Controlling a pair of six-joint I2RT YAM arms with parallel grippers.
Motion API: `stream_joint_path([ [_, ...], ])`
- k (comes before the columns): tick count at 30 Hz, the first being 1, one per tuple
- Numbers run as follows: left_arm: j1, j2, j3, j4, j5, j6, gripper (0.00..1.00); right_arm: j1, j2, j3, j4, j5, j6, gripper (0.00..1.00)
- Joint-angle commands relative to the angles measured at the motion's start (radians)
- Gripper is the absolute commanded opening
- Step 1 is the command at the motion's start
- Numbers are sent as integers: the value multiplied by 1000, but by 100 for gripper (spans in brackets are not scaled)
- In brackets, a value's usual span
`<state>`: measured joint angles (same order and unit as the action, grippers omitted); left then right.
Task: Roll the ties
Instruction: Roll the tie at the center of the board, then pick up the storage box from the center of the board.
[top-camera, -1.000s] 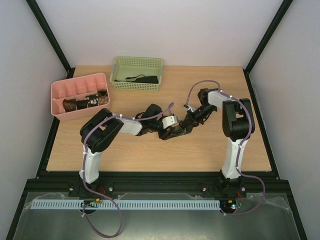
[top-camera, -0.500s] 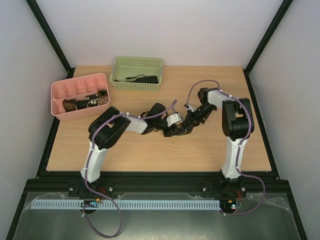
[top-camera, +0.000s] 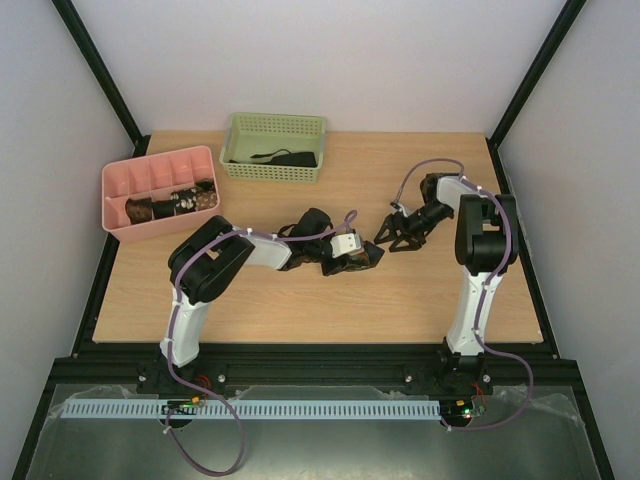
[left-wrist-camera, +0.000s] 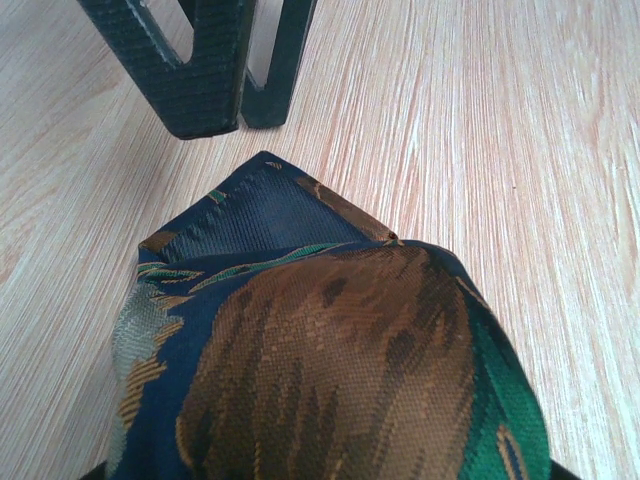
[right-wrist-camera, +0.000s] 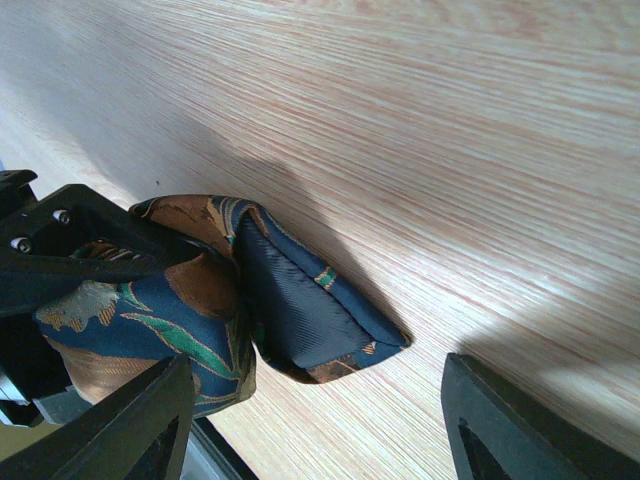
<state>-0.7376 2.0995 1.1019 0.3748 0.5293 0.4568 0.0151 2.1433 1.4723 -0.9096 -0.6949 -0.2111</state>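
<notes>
L gripper (top-camera: 350, 256) is clenched on the rolled tie (right-wrist-camera: 190, 300) at mid-table (top-camera: 300, 300). R gripper (top-camera: 394, 236) hangs just beside it on the R, jaws spread wide, nothing in them. We see the tie's pointed end poking out toward the R gripper. Pink tray (top-camera: 160, 227) w/ other rolls (top-camera: 170, 204) sits well off to the L, so we judge the L arm is nearer for drop-off.

The rolled tie (left-wrist-camera: 330, 370) runs off the left wrist view's bottom edge. The dark thing with a cord in the green basket (top-camera: 270, 171) is too small to show what it is.
</notes>
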Motion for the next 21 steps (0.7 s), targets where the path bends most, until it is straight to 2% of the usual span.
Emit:
stream_joint_path([
  [1,-3,38,-37,-193,-66,36,28,43,48,3,20,101,-6,69],
  [5,-2,40,-37,-195,-71,33,28,107,66,-5,-1,104,-33,69],
  [11,-2,38,-38,-194,-69,25,28,121,21,-40,-44,-136,-129,67],
  [21,-2,42,-37,-187,-66,23,29,122,-54,-69,7,-317,-131,80],
])
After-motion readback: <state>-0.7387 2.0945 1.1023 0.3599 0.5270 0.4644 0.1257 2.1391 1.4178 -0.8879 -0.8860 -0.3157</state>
